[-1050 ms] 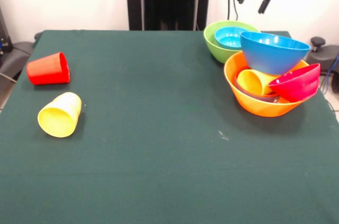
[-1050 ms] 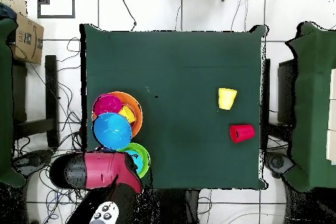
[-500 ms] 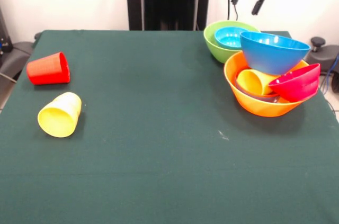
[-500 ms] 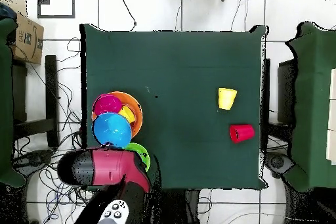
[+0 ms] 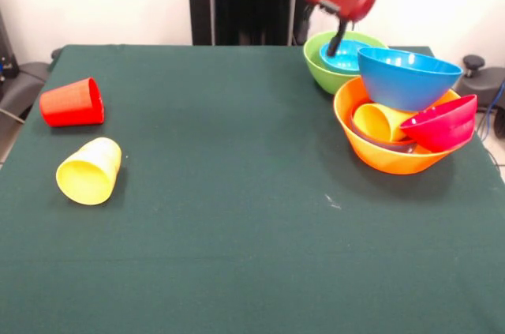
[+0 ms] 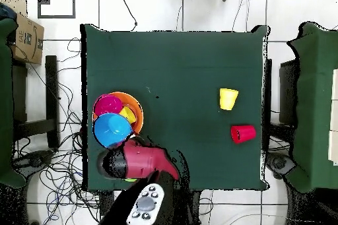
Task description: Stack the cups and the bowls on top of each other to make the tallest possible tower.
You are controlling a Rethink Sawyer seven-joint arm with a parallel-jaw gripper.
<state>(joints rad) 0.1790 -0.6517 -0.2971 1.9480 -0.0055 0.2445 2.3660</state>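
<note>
The claw (image 5: pixel 335 42) hangs over the far right part of the green table (image 5: pixel 237 231) in the front view, one dark finger (image 5: pixel 337 37) pointing down above the small light-blue bowl (image 5: pixel 341 56), which sits nested in the lime green bowl (image 5: pixel 319 67). Both fingers show, so I can tell that the claw is spread. From overhead the red wrist housing (image 6: pixel 142 160) covers both of those bowls.

Just beside the claw, toward the camera, stands the tower (image 5: pixel 402 125): the large yellow-orange bowl (image 5: pixel 379 156) holds a yellow cup (image 5: pixel 377 121) lying on its side, the medium blue bowl (image 5: pixel 406 77) rests on its rim, and the crimson bowl (image 5: pixel 442 125) leans tilted at its right edge.

Well apart from the claw, across the table, a red cup (image 5: pixel 72 103) and another yellow cup (image 5: pixel 89 170) lie tipped on their sides, near each other.
</note>
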